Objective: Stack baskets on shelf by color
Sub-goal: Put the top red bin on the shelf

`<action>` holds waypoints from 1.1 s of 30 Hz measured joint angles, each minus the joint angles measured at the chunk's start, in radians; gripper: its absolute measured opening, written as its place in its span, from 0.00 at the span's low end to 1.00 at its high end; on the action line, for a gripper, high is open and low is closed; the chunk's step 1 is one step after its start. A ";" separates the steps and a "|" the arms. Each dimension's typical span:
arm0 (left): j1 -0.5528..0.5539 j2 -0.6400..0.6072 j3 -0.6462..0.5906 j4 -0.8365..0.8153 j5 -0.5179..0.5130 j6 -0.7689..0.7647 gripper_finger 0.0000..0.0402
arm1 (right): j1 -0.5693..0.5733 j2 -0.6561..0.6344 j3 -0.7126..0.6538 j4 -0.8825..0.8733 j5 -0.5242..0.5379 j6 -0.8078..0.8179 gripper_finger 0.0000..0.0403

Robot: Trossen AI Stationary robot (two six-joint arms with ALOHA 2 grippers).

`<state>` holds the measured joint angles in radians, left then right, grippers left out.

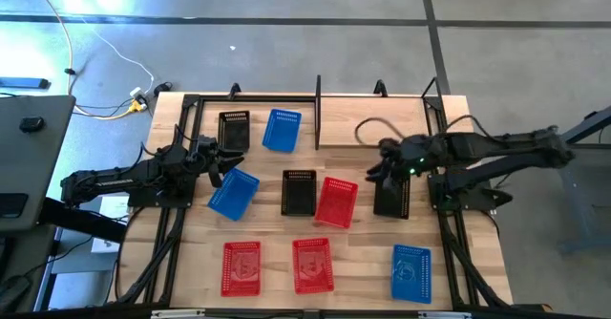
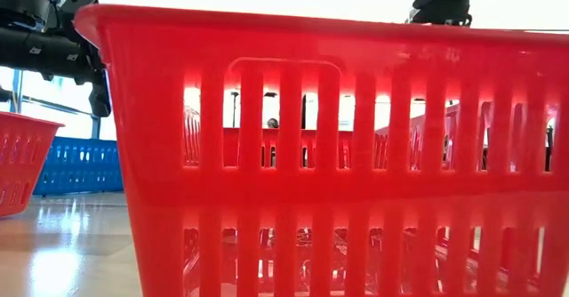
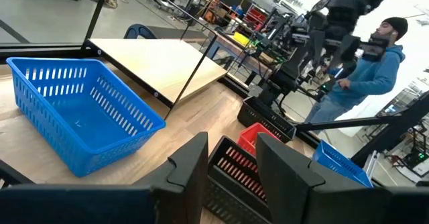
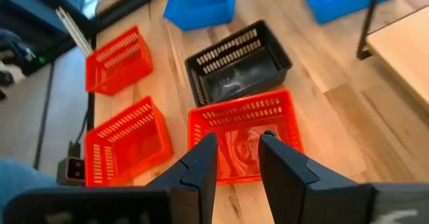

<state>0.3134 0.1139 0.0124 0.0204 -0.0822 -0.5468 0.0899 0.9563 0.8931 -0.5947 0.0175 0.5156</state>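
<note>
Both claws parted and empty: left gripper (image 1: 218, 159) above blue basket (image 1: 233, 194) toward table's (image 1: 363, 252) left edge, right gripper (image 1: 374, 171) beside black basket (image 1: 392, 197) toward its right edge, only the right one apparently lining up a pickup.

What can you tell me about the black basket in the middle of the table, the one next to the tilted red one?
The black basket is a small rectangular open-topped tub, apparently plastic, with slotted walls and a glossy solid floor. It sits upright and empty on the wooden table, near its centre. A red basket lies right beside it, touching or nearly so; contact can't be confirmed. Neither hand holds it.
</note>
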 joint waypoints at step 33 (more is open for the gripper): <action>0.000 0.000 0.000 0.000 0.000 0.000 0.29 | 0.181 0.592 0.189 0.106 -0.054 -0.132 0.39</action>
<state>0.3134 0.1139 0.0124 0.0204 -0.0822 -0.5465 0.2708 1.5486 1.0824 -0.4891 -0.0366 0.3832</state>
